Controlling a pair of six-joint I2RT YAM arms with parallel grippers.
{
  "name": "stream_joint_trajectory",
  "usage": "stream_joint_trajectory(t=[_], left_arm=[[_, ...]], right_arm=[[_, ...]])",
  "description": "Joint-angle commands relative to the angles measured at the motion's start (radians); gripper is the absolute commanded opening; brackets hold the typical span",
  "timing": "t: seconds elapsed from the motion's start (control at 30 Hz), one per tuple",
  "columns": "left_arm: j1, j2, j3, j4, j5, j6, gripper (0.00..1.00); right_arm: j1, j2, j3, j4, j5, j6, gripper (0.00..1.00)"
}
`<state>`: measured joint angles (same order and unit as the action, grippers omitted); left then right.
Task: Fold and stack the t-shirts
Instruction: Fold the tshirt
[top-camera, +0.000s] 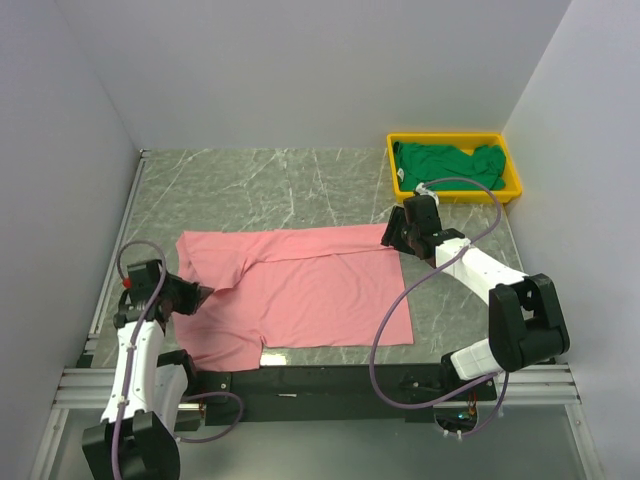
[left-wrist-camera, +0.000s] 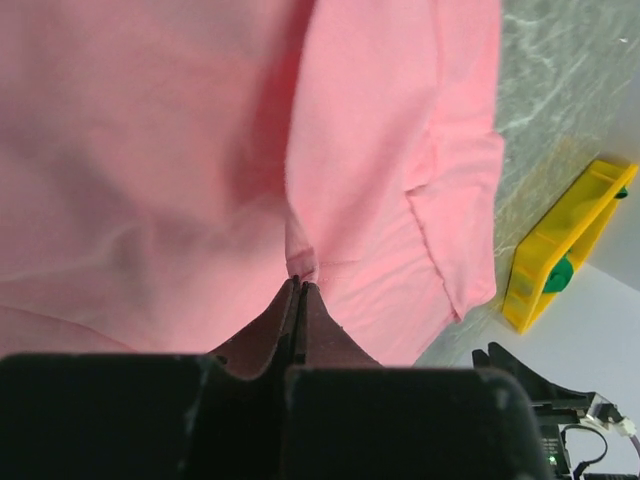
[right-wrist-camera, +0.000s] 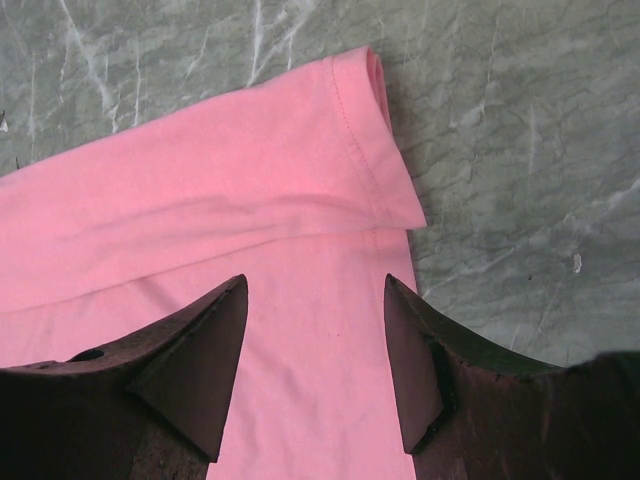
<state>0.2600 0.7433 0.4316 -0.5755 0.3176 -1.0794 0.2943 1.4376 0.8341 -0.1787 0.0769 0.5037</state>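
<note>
The pink t-shirt lies spread flat on the marble table, its far edge folded over toward me in a long strip. My left gripper is at the shirt's left edge. In the left wrist view its jaws are pressed together, pinching a small pucker of pink cloth. Over the shirt's far right corner hovers my right gripper; its fingers stand wide apart above flat pink cloth, with nothing between them. The dark green t-shirt lies crumpled in the yellow tray.
The yellow tray stands at the back right, just beyond my right gripper, and shows on edge in the left wrist view. Bare marble table lies right of the shirt's corner. White walls close in the back and both sides.
</note>
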Motion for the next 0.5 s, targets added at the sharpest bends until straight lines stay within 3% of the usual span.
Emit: stream_joint_trajectory(t=[0.0, 0.17, 0.27, 0.37, 0.4, 0.47], left_arm=[[-0.002, -0.019, -0.085, 0.025, 0.029, -0.042, 0.01], [-0.007, -0.032, -0.146, 0.054, 0.058, -0.066, 0.08], [-0.007, -0.027, -0.094, 0.029, 0.014, -0.041, 0.22], [-0.007, -0.018, 0.005, -0.012, -0.057, 0.013, 0.50], [-0.004, -0.012, 0.050, -0.020, -0.115, 0.033, 0.64], [-0.004, 0.007, 0.088, -0.008, -0.170, 0.050, 0.73]], right_arm=[[-0.001, -0.009, 0.008, 0.028, 0.009, -0.010, 0.64], [-0.004, 0.001, 0.014, 0.028, 0.012, -0.013, 0.64], [-0.017, 0.014, 0.025, 0.027, 0.003, -0.014, 0.64], [-0.046, 0.024, 0.036, 0.028, -0.023, -0.011, 0.64], [-0.053, 0.029, 0.039, 0.031, -0.032, -0.013, 0.64], [-0.082, 0.046, 0.049, 0.038, -0.069, -0.008, 0.65]])
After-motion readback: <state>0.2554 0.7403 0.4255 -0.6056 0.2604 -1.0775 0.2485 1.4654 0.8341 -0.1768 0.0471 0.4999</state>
